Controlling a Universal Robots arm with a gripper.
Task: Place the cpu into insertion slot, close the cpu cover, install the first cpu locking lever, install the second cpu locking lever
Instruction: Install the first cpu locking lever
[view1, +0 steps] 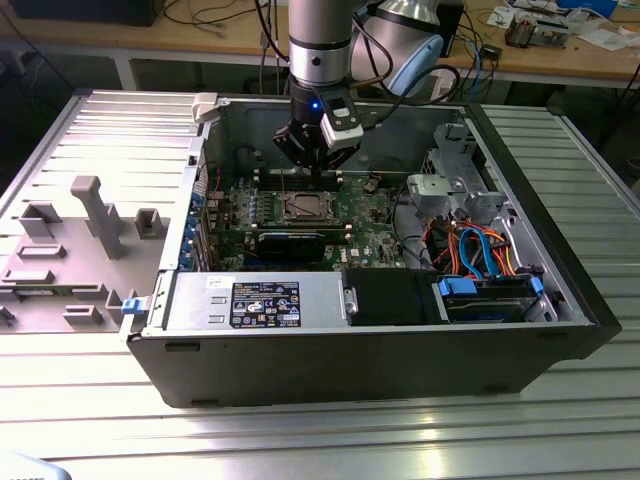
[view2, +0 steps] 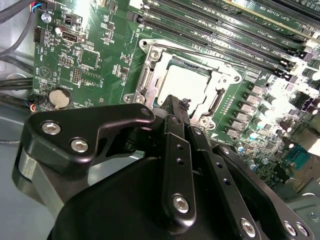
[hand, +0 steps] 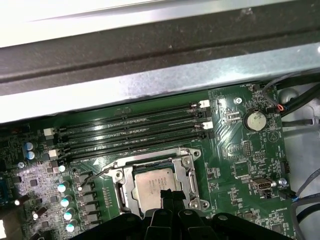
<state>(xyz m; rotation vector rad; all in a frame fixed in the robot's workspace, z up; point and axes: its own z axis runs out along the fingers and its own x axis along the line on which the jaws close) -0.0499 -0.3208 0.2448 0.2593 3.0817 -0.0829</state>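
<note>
The cpu (view2: 186, 84) (hand: 155, 186) lies flat in the insertion slot (view1: 305, 208) on the green motherboard. Its silvery-tan top shows through the window of the cpu cover (view2: 150, 75) (hand: 190, 170), which lies down around it. A thin wire locking lever (view2: 195, 53) (hand: 102, 170) runs along the socket's edge on the memory-slot side. My gripper (view2: 172, 104) (hand: 170, 196) (view1: 312, 165) hangs just above the socket's opposite edge. Its black fingers are shut together with nothing between them.
Several long memory slots (hand: 130, 132) lie beside the socket, and a coin battery (hand: 256, 120) sits further along the board. The case's metal wall (hand: 150, 85) rises behind the slots. A power supply (view1: 260, 300), drive cage (view1: 460, 190) and cable bundle (view1: 480, 250) crowd the case.
</note>
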